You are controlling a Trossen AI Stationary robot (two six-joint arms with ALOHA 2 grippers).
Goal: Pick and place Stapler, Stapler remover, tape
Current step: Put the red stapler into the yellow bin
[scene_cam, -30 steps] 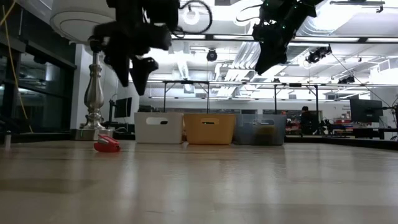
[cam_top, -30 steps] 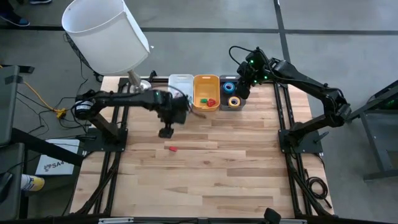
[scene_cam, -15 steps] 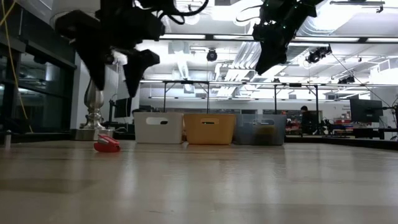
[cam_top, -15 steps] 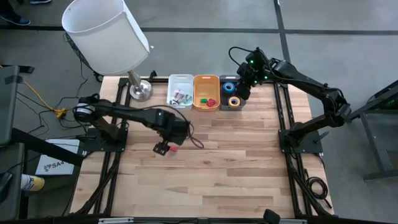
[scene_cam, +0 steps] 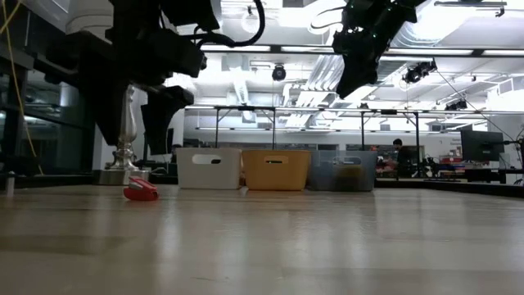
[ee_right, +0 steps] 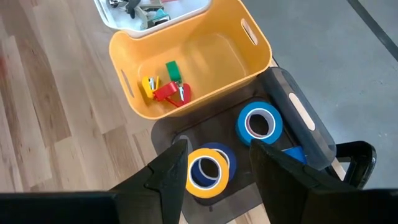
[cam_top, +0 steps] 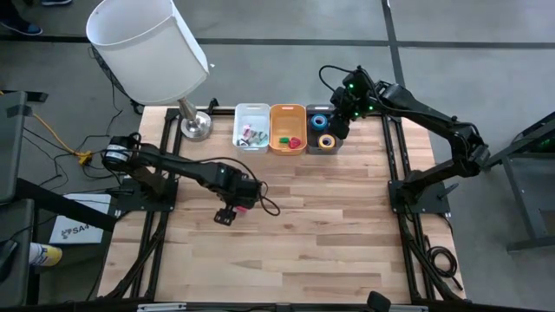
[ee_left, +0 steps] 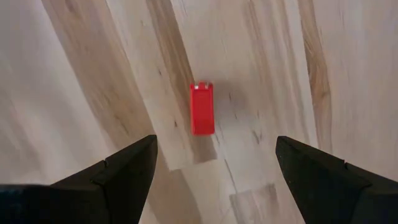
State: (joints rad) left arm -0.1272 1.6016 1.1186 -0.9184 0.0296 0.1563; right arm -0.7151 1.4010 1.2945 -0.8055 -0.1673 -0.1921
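A large white cylindrical lampshade (cam_top: 147,48) is leaning over the grey concrete floor (cam_top: 286,22); beyond it, bright ceiling strip lights (scene_cam: 286,51) are glowing above distant dark-framed tables (scene_cam: 246,111).

Table: we are looking down on a pale wooden plank top (cam_top: 329,225).
Lamp: we are seeing its white shade (cam_top: 147,48) hanging over the table's 11 o'clock corner, with its silver base (cam_top: 196,126) standing on that corner.
Bins: a white bin (cam_top: 252,107), a yellow bin (cam_top: 288,108) and a dark grey bin (cam_top: 323,152) are sitting side by side at the table's 12 o'clock edge, running from 9 o'clock toward 3 o'clock.
Cable: a yellow cable (cam_top: 52,130) is trailing over the floor off the table's 9 o'clock side.
Person: we are making out a person (scene_cam: 400,156) far back in the room, at 3 o'clock of the bins.
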